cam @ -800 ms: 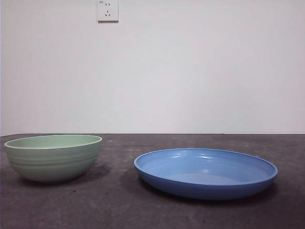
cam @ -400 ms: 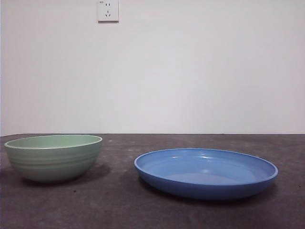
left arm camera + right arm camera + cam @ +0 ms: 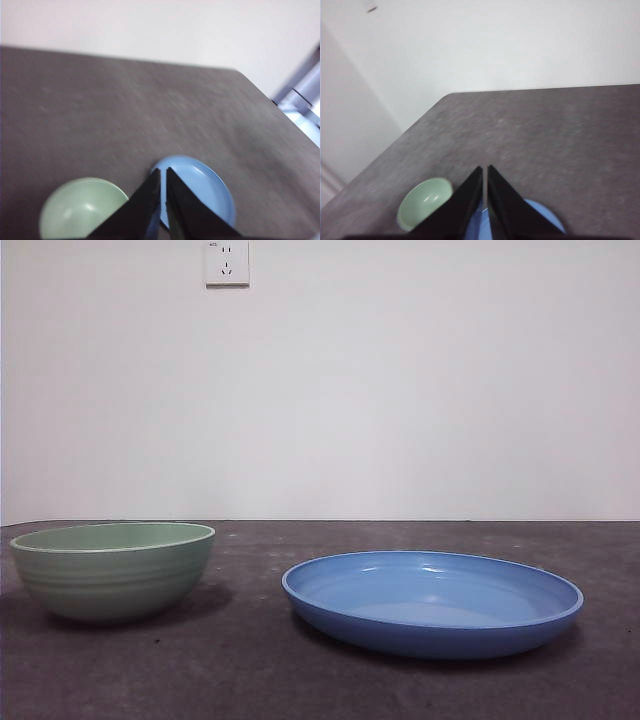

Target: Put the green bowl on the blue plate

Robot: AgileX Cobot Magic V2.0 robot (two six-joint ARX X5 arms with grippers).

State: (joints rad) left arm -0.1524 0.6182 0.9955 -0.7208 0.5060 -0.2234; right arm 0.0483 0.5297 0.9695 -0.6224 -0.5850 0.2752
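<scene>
Nothing on the table has moved since the earlier front pictures: bowl and plate sit exactly where they were, and no arm has entered the front view.

Nearest the front camera lies the blue plate (image 3: 432, 602), wide, shallow and glossy, its raised rim sloping outward. Just beside it, with a gap of bare tabletop (image 3: 250, 670) between them, stands the green bowl (image 3: 113, 570), upright and empty, pale sage with faint rings around its outer wall and a lighter rim; it is clearly narrower than the plate. The tabletop is dark grey with a matte, slightly grainy surface. Behind everything rises a plain white wall with a socket (image 3: 226, 261) high up.

Both arms are still rising, high above the table. The left pincer (image 3: 162, 182) has its two black jaws nearly together with only a thin slit between them and grips nothing; the right pincer (image 3: 485, 180) is likewise closed and empty. From each wrist view the bowl (image 3: 82, 207) (image 3: 425, 202) and plate (image 3: 200, 192) (image 3: 545, 217) appear far below.

The task has not begun. To grasp well, a pincer would probably need to spread first, then pinch the bowl's wall at the rim, one jaw inside and one outside, since the smooth glazed surface may slip. Lifting it level and lowering it onto the plate's flat centre would avoid clipping the sloping rim.
</scene>
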